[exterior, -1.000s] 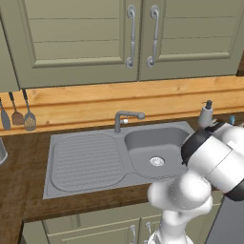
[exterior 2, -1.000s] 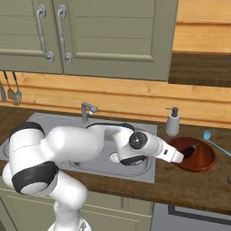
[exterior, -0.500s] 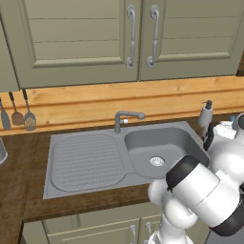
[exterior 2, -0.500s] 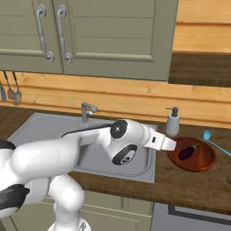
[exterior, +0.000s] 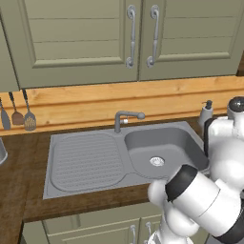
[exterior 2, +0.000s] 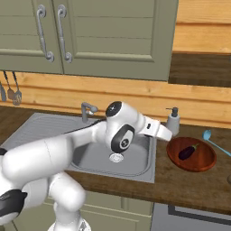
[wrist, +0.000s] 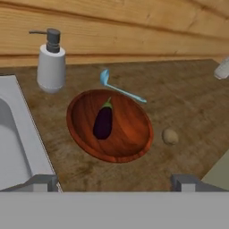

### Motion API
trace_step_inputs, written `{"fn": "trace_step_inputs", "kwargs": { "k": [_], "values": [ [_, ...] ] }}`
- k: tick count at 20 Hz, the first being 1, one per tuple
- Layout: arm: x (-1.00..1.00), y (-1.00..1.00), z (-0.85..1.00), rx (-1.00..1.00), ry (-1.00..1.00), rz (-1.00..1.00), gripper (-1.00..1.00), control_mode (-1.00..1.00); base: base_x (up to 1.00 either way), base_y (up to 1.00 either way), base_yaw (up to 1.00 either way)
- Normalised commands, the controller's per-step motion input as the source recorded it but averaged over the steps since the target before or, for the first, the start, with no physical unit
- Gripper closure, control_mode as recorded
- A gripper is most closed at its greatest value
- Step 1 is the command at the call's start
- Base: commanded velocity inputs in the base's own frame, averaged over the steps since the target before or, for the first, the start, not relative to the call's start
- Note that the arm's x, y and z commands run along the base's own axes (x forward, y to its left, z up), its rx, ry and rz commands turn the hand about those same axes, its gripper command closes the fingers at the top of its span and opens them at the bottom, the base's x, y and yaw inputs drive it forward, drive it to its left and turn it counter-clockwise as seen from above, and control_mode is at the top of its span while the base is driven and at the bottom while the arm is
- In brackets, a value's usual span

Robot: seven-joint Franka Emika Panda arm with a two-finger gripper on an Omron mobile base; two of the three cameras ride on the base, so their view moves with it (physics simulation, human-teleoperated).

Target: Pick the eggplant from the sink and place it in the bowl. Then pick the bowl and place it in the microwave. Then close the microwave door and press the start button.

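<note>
Roughly, from the left base view: sink (exterior: 86, 164) sits in the wooden desk (exterior: 19, 190), ribbed drainboard left, basin right with a round drain, faucet (exterior: 125, 119) at the back rim. Utensils (exterior: 19, 114) hang on the plank wall at far left. Soap dispenser (exterior: 206, 114) stands at the sink's back right corner. The arm's white links cover the lower right, folded over the basin's right edge.

Right base view: arm reaches across the basin toward the right, forearm level, wrist ending just short of the soap dispenser (exterior 2: 173, 122). Bowl (exterior 2: 191, 154) sits on the desk right of the sink, around the middle of the desk's depth. Eggplant (exterior 2: 188, 151) lies inside the bowl. Blue spoon (exterior 2: 215, 142) touches or nearly touches the bowl's far right rim. Bare desk in front of the bowl.

Hand view: gripper (wrist: 114, 182) spread wide, both tips low in frame, holding nothing, above the bowl's (wrist: 129, 129) near rim. Eggplant (wrist: 103, 121) lies left of the bowl's centre, stem toward the wall. Sink rim (wrist: 31, 134) runs close along the bowl's left. Small tan lump (wrist: 170, 136) just beside the bowl's right rim. Spoon (wrist: 117, 87) behind.
</note>
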Motion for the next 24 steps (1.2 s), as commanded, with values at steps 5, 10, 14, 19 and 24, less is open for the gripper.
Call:
{"fn": "trace_step_inputs", "kwargs": {
  "k": [5, 10, 14, 19, 24],
  "values": [
    [-0.01, 0.01, -0.29, 0.00, 0.07, 0.00, -1.00, -1.00, 0.00, 0.00, 0.00],
    [0.08, 0.01, -0.06, 0.00, 0.24, 0.04, -1.00, -1.00, 0.00, 0.00, 0.00],
    [0.14, 0.00, -0.02, 0.00, 0.24, 0.02, -1.00, -1.00, 0.00, 0.00, 0.00],
    [0.12, 0.00, -0.16, 0.00, 0.22, 0.05, -1.00, -1.00, 0.00, 0.00, 0.00],
    [0.20, 0.00, -0.37, 0.00, 0.06, 0.06, -1.00, -1.00, 0.00, 0.00, 0.00]
  ]
}}
